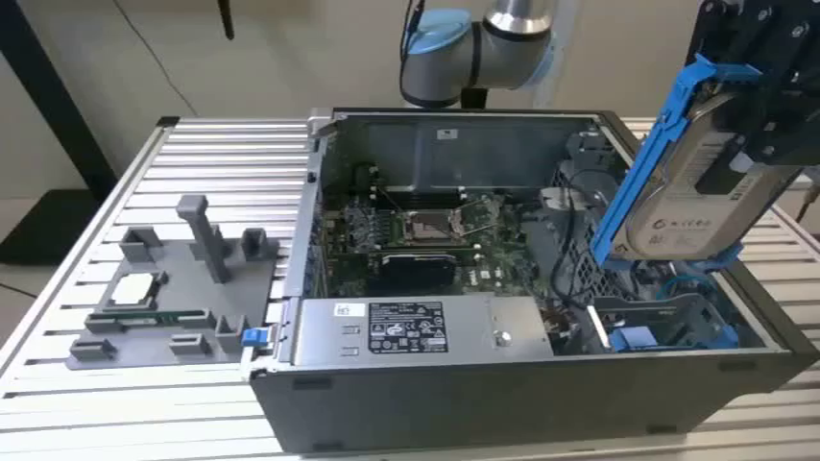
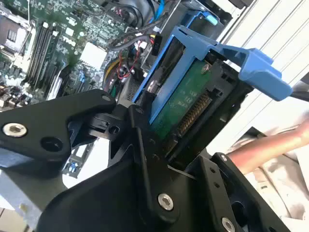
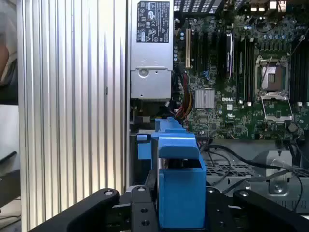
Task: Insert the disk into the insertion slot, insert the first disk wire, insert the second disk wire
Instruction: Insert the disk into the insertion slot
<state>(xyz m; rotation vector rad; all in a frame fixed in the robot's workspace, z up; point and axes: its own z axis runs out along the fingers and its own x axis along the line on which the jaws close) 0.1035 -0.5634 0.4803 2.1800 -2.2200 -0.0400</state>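
My gripper [image 1: 756,115] is shut on the disk [image 1: 692,192], a silver-grey drive with a white label in a bright blue carrier. It hangs tilted, high above the right end of the open computer case. Below it lies the insertion slot [image 1: 666,317], a grey perforated cage bay with blue tabs [image 1: 635,339]. The second wrist view shows the disk's green circuit-board side [image 2: 181,104] clamped between black fingers [image 2: 145,140]. In the first wrist view the blue carrier [image 3: 178,179] stands over the perforated cage [image 3: 227,169]. Loose cables [image 2: 155,43] lie beside the cage; I cannot tell which are the disk wires.
The case [image 1: 513,384] sits on a slatted aluminium table [image 1: 192,163]. Inside are a labelled grey power-supply box [image 1: 403,327] and the motherboard [image 1: 423,230]. A grey fixture with small parts [image 1: 180,288] lies at the exterior view's left. A person's arm [image 2: 270,147] shows beyond the table edge.
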